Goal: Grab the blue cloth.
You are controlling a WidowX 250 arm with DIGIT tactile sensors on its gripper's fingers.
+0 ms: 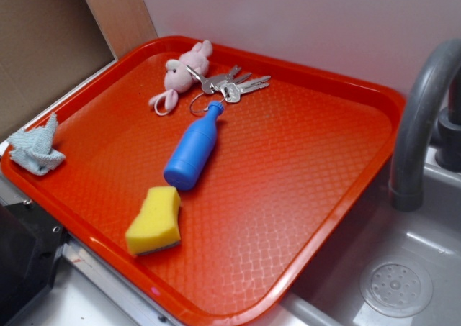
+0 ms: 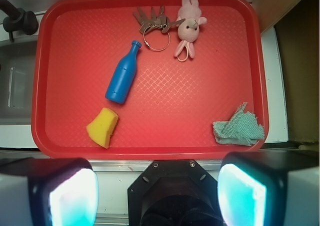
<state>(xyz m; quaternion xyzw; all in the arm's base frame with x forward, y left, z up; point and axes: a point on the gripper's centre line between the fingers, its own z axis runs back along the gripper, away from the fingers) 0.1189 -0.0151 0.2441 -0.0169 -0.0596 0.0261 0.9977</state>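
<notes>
The blue cloth point(image 1: 36, 149) is a small pale grey-blue rag with pointed folds, crumpled on the left rim of the red tray point(image 1: 374, 96). From the wrist it shows as a teal rag point(image 2: 238, 128) in the tray's lower right corner. My gripper point(image 2: 157, 193) stands open high above the tray's near edge, well clear of the cloth, with nothing between its pads point(image 2: 75, 198). The gripper is not seen in the exterior view.
On the tray lie a bright blue plastic bottle point(image 1: 192, 150), a yellow sponge point(image 1: 154, 221), a pink plush rabbit point(image 1: 181, 70) and a bunch of keys point(image 1: 234, 83). A grey faucet point(image 1: 421, 117) and sink drain point(image 1: 396, 288) are at the right. A cardboard panel point(image 1: 43, 45) stands behind the cloth.
</notes>
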